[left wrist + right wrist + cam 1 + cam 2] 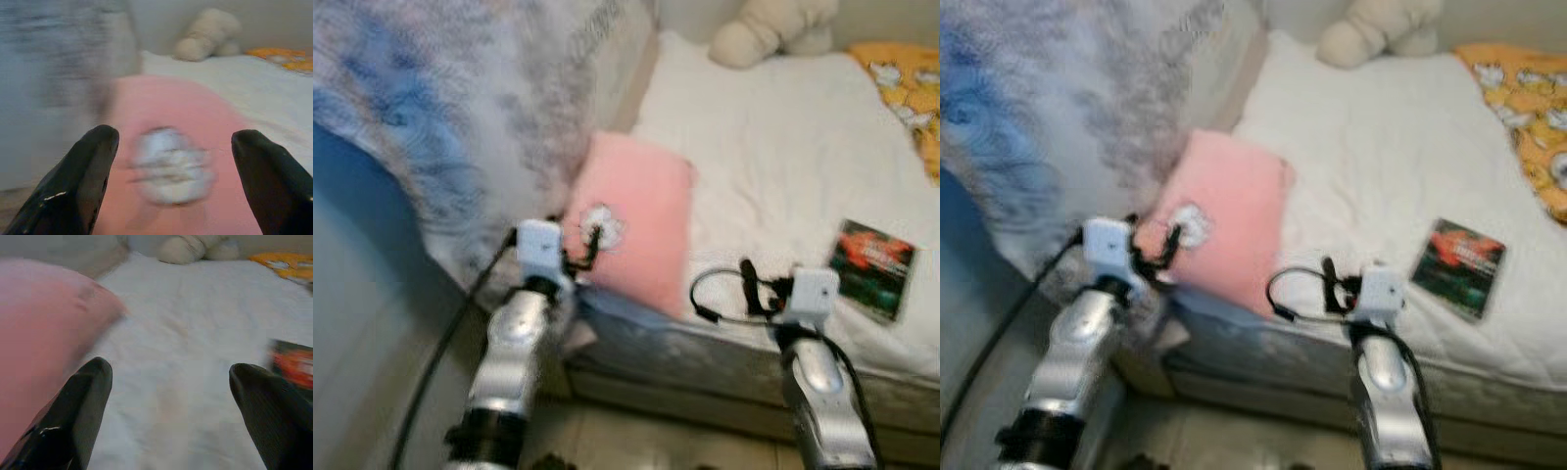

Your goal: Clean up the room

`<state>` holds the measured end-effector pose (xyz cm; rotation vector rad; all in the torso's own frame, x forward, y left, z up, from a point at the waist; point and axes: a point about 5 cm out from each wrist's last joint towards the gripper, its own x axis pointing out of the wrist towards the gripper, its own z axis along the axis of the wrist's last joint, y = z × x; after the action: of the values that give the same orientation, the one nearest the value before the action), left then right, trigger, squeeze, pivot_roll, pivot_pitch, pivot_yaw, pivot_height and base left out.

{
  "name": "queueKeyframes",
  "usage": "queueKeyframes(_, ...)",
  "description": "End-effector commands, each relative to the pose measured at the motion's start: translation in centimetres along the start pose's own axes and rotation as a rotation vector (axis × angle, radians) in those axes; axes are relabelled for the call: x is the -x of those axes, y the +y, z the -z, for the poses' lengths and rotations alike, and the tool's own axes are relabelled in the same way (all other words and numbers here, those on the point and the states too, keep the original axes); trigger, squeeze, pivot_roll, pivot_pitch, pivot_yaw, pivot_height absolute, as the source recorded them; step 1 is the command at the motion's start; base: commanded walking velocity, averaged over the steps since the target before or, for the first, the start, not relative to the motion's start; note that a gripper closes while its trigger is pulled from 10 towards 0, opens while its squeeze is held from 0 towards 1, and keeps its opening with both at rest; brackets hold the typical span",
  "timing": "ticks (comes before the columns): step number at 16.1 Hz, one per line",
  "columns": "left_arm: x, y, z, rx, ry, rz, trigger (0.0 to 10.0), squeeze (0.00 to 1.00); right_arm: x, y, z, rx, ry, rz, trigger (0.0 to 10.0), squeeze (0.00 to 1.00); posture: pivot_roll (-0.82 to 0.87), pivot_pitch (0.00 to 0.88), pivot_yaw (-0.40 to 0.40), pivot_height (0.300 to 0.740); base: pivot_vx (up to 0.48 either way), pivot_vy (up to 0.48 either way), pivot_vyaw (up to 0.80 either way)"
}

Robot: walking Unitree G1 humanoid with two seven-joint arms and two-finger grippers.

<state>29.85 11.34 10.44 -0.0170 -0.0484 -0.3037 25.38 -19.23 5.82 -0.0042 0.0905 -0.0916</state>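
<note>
At the bed's near edge, the soft pink pillow with a white patch (pixel 636 220) is overhanging; the left claw (pixel 171 161), released, is risking nudging it off; the right claw (pixel 168 401) is gaping too.

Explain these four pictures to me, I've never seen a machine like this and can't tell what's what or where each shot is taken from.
This is a walking humanoid robot with two silver arms, each ending in a gripper of two long black fingers. The two wide pictures come from cameras in its head, looking down at a bed with a white quilted mattress cover. The other two come from cameras on its wrists, looking out between the fingers.

On the bed lie a soft pink square pillow with a white patch, a dark booklet with a red and green cover, a cream plush toy at the far end and an orange patterned cloth. A grey-blue patterned blanket hangs on the robot's left.

The left gripper is open, aimed at the pillow. The right gripper is open over the mattress. Neither holds anything.
</note>
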Motion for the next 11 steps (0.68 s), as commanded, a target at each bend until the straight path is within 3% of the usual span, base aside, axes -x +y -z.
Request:
queueKeyframes(1,-0.4,-0.2,-0.9,-0.009,-0.038,0.037,10.0,0.0,-0.1,0.0,-0.2,-0.007,-0.019,0.017,10.0,0.0,0.01,0.0,0.017,0.74,0.0,-0.431,0.0)
queueKeyframes(8,-1.4,-0.2,-0.1,-0.044,0.013,0.12,10.0,0.0,-0.3,0.2,0.0,0.021,-0.018,0.022,10.0,0.0,0.0,0.0,0.034,0.74,0.0,-0.431,0.0)
queueKeyframes(9,-1.5,-0.1,0.3,-0.083,0.039,0.111,10.0,0.0,-0.4,0.2,0.2,0.012,-0.005,0.023,10.0,0.0,0.0,0.0,0.035,0.74,0.244,-0.409,0.0)
queueKeyframes(10,-1.7,0.2,1.0,-0.108,0.086,0.082,10.0,0.0,-0.5,0.2,0.4,0.005,0.01,0.022,10.0,0.0,0.0,0.0,0.035,0.74,0.0,0.0,-0.8)
queueKeyframes(11,-1.7,0.5,1.0,-0.062,0.081,0.065,10.0,0.0,-0.6,0.2,0.4,0.011,0.008,0.017,10.0,0.0,-0.01,0.0,0.037,0.74,0.0,0.0,-0.79)
